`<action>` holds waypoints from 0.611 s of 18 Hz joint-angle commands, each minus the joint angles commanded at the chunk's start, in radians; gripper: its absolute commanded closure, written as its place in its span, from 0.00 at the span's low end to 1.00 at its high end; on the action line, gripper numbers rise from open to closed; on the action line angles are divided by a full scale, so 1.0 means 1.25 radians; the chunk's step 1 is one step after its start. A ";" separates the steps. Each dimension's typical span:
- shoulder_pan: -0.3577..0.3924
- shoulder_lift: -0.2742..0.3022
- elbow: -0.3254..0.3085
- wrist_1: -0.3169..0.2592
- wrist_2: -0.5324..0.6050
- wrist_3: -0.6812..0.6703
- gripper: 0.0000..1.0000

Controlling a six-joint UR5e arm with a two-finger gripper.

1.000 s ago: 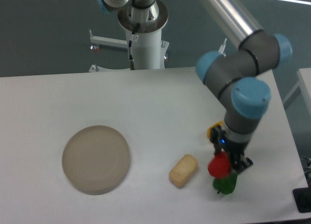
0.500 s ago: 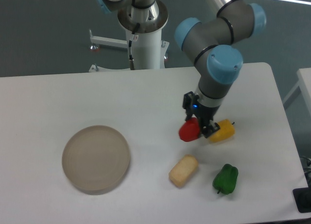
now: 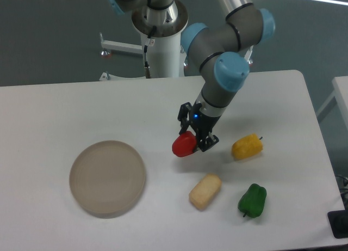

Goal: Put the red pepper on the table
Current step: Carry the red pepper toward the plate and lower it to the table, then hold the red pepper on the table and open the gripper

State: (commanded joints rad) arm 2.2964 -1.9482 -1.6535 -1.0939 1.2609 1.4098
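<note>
The red pepper (image 3: 183, 146) is small and glossy and hangs well above the white table (image 3: 65, 109), near its middle. My gripper (image 3: 191, 139) is shut on the red pepper from above, with the dark fingers pinching its top right side. The arm reaches down to it from the upper right. The pepper does not touch the tabletop.
A round beige plate (image 3: 107, 178) lies at the left front. A pale bread-like block (image 3: 205, 191) sits just below the gripper. A yellow pepper (image 3: 247, 146) is to the right and a green pepper (image 3: 252, 200) at the right front. The robot's base (image 3: 161, 38) stands behind the table.
The gripper has carried the red pepper from the right front, beside the green pepper, up and leftward past the yellow pepper to the table's middle.
</note>
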 joint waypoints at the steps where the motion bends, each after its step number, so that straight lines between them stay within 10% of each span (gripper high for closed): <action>1: -0.004 -0.001 -0.004 0.006 0.000 0.000 0.59; 11: -0.015 -0.011 -0.021 0.034 0.004 -0.005 0.59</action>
State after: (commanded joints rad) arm 2.2780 -1.9619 -1.6797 -1.0508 1.2655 1.4036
